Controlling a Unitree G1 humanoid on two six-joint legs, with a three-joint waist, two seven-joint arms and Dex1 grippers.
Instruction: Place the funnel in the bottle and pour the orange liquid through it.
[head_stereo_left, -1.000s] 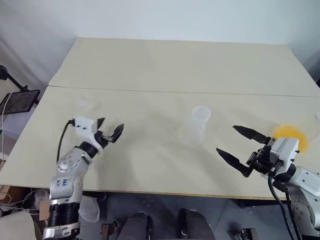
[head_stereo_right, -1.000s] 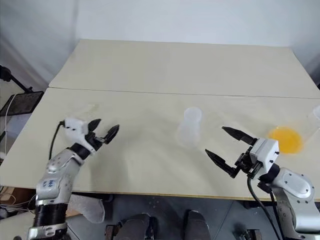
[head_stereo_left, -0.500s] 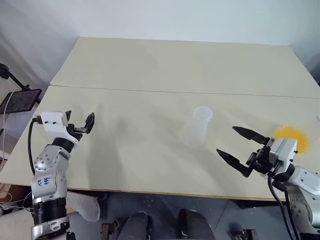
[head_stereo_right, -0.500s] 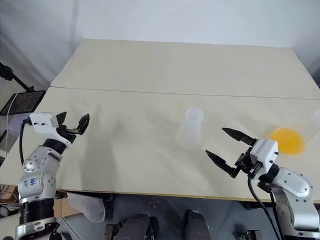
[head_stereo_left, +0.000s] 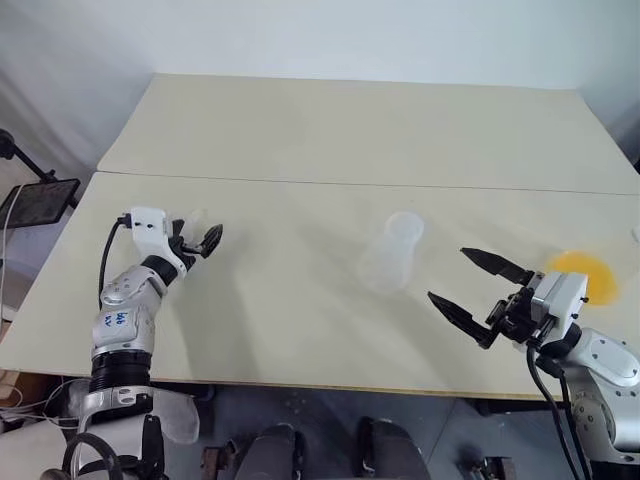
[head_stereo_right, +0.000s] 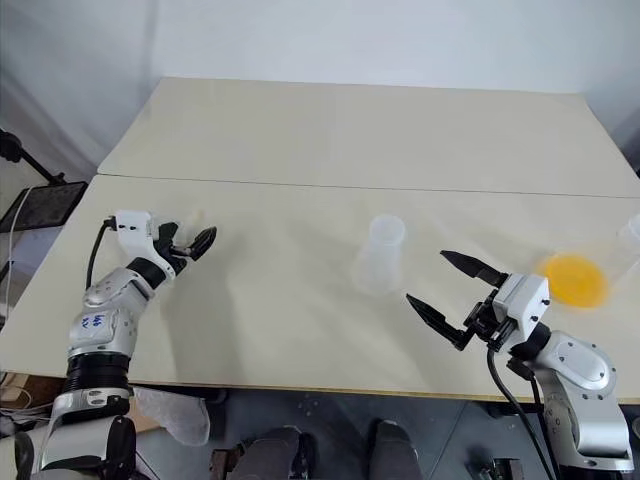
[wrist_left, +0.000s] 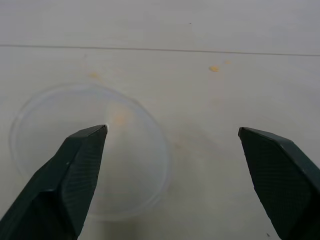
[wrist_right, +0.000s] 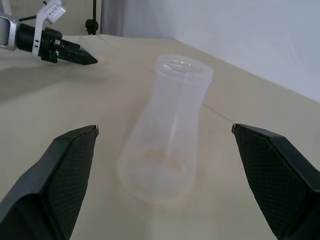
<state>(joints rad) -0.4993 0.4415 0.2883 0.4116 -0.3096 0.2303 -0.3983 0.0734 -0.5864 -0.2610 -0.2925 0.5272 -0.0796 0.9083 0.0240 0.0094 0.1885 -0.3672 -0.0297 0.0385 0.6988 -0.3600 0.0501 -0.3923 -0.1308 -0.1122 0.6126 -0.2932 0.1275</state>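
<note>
funnel (wrist_left: 90, 150) is seen lying on the table (head_stereo_left: 330, 130) at its left side, wide rim facing toward the left wrist camera, so its long axis is judged to run roughly level with the stem pointing away from the gripper; the stem itself cannot be made out. in the head views it is only a faint clear shape just beyond the left gripper (head_stereo_left: 203, 240).

over the last second the left gripper has been swung out to the left and then brought forward to the funnel, and its fingers have been drawn in a little from their widest. they are open, nothing is held, and one fingertip (wrist_left: 97, 135) is seen over the funnel's rim while the other is off to the side over bare table. this is read as the approach to the first grasp; the funnel has not been lifted.

the bottle (head_stereo_left: 392, 252) stands upright near the table's middle, neck up, well apart from the funnel. the right gripper (head_stereo_left: 476, 284) has been kept in place, spread wide and empty, pointing at the bottle from the right. the orange liquid (head_stereo_left: 580, 274) is seen near the right edge, behind that gripper, untouched.

small orange spots (wrist_left: 214, 68) are seen on the table beyond the funnel.
</note>
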